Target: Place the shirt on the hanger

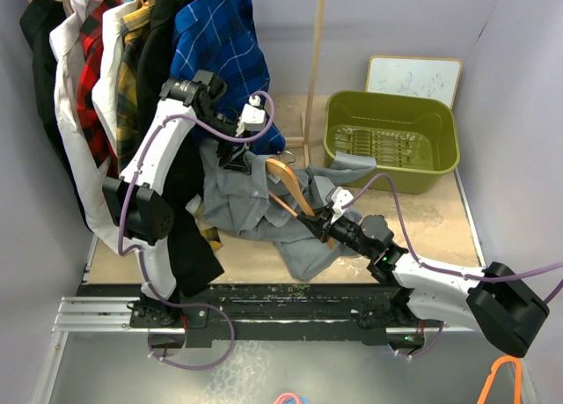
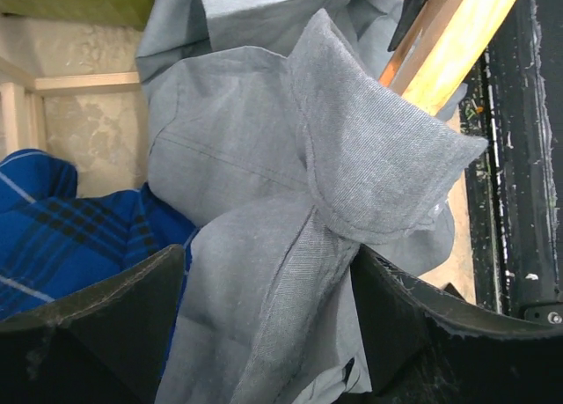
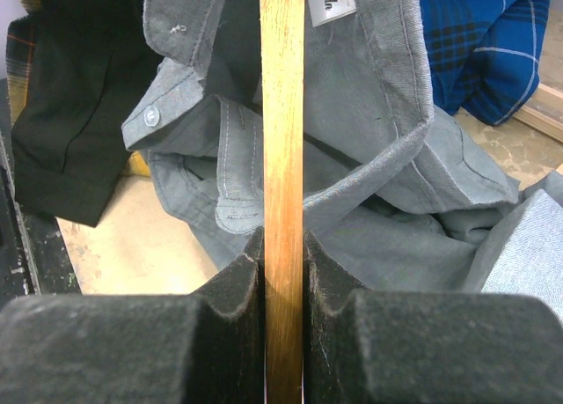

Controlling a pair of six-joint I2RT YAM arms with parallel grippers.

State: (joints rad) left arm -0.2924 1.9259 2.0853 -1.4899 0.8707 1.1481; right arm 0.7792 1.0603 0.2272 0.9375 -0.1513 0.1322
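Lilac walls (image 1: 515,78) enclose the pale speckled tabletop (image 1: 435,224). At its middle lies the crumpled light-grey collared shirt (image 1: 236,200). The right gripper (image 3: 281,246) clamps the tan wooden hanger (image 3: 281,113). The left gripper (image 2: 268,256) gapes around shirt fabric.

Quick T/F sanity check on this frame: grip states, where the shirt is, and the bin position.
1. The right gripper is clamped on the wooden hanger. True.
2. The left gripper is pinched shut on the collar. False: its jaws stand wide apart, with loose fabric of the shirt lying between them.
3. The shirt hangs from the rail beside the other clothes. False: it lies crumpled on the table.
4. The green bin sits at the far right of the table. True.
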